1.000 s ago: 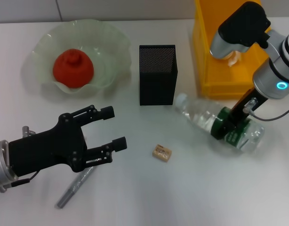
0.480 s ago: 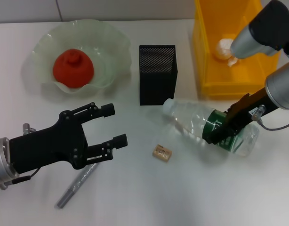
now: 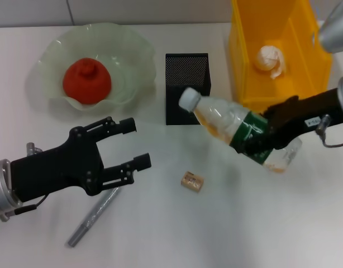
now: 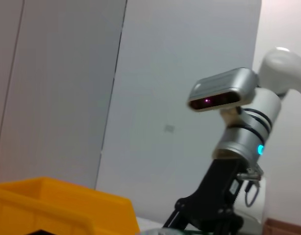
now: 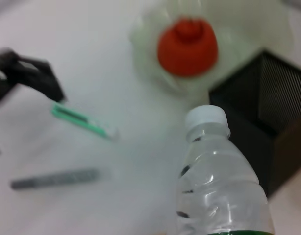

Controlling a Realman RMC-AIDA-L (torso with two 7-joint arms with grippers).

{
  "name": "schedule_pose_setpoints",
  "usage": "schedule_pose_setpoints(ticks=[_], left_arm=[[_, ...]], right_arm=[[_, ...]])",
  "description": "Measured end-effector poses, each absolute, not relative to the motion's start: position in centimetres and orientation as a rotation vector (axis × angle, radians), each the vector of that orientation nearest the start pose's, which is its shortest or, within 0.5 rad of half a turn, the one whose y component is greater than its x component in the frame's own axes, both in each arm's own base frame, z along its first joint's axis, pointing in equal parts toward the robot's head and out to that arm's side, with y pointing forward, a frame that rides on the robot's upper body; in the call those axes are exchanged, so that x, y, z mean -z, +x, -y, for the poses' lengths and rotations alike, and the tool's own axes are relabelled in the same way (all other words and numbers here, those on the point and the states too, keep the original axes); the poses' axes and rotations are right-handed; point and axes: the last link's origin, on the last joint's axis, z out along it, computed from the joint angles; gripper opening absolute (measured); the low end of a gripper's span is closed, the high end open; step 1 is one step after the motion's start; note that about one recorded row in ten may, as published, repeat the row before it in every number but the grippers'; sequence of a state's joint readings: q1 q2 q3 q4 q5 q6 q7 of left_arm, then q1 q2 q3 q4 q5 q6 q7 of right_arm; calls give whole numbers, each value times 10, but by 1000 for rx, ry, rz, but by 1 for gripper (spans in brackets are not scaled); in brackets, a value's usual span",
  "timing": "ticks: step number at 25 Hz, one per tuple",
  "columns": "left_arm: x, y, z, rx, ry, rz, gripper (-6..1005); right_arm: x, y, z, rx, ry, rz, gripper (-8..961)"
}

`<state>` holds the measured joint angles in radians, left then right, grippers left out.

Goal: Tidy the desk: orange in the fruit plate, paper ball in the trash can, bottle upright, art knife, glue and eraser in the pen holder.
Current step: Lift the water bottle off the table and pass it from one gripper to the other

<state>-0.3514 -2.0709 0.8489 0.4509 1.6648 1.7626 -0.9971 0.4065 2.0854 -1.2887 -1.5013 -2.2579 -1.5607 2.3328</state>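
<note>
Resting in the fruit plate [image 3: 135, 67], 1 orange [image 3: 86, 81]; paper ball [image 3: 270, 59] in trash can [image 3: 247, 84]; right claw [image 3: 261, 139] pinching bottle [image 3: 230, 127].

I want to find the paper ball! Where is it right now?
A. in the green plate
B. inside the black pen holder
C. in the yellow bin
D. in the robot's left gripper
C: the head view shows the crumpled paper ball lying inside the yellow bin, while the green plate holds only the orange.
</note>
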Motion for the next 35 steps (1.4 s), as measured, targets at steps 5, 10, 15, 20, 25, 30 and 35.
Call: schedule_pose_setpoints(ticks=[5, 10, 15, 20, 25, 30, 35], left_arm=[[13, -273, -255, 1174, -2608, 423, 782], [2, -272, -257, 1275, -2512, 481, 782], [-5, -267, -262, 1355, -2467, 552, 782], [-9, -261, -267, 1411, -2444, 570, 781], [-9, -254, -271, 1455, -2444, 556, 781], [-5, -252, -273, 1473, -2445, 583, 781], [-4, -251, -273, 1478, -2443, 590, 781]], right_arm=[[-30, 179, -314, -290, -2816, -702, 762], [-29, 189, -304, -629, -2812, -525, 762], [-10, 204, -302, -853, -2787, -433, 763], [10, 211, -302, -961, -2779, -383, 764], [26, 211, -299, -998, -2827, -381, 764], [34, 205, -298, -1043, -2845, -374, 763], [39, 201, -298, -1048, -2869, -357, 763]])
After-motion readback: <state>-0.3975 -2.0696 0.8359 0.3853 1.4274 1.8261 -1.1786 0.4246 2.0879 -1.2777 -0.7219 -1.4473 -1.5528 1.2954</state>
